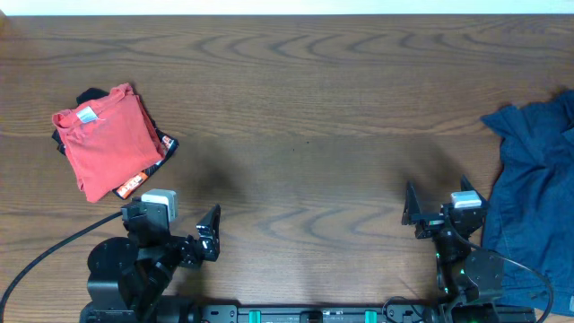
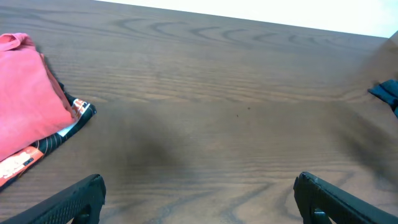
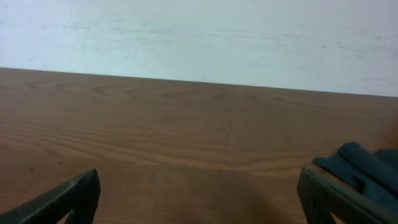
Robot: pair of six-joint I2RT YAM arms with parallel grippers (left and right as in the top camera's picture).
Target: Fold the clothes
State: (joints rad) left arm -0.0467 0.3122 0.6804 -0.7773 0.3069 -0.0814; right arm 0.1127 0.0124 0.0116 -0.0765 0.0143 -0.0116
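A folded red shirt [image 1: 106,135] lies on top of a folded black garment with an orange band [image 1: 143,179] at the left of the wooden table; it also shows in the left wrist view [image 2: 28,93]. A crumpled dark blue garment [image 1: 536,197] lies unfolded at the right edge, and a bit of it shows in the right wrist view [image 3: 364,165]. My left gripper [image 1: 170,226] is open and empty near the front edge, below the red pile. My right gripper [image 1: 439,208] is open and empty just left of the blue garment.
The brown wooden table [image 1: 305,117] runs the full width. A black cable [image 1: 45,256] trails from the left gripper's wrist at the front left. A pale wall stands behind the table's far edge [image 3: 199,37].
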